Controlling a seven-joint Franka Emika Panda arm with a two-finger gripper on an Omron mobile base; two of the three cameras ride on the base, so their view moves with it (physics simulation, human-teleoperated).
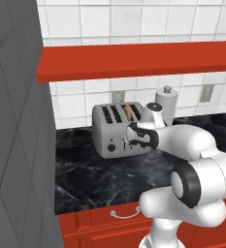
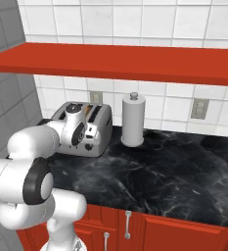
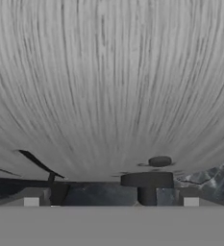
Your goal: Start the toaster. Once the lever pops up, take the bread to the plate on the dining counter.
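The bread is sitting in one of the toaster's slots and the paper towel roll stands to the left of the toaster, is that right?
Not quite. The bread does sit in a slot of the toaster, but the paper towel roll stands to the toaster's right, as the right base view shows.

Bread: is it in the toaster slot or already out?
In. The bread sits down in one slot of the toaster, a golden-brown strip showing at the slot mouth. The gripper is at the toaster's front.

We read no text, brand, number or sign anywhere. The toaster [image 1: 118, 130] front with its knobs carries no legible marking, and up close its brushed face [image 3: 108, 86] is bare. The paper towel roll [image 2: 133, 120] and wall outlets [image 2: 199, 109] are unmarked too.
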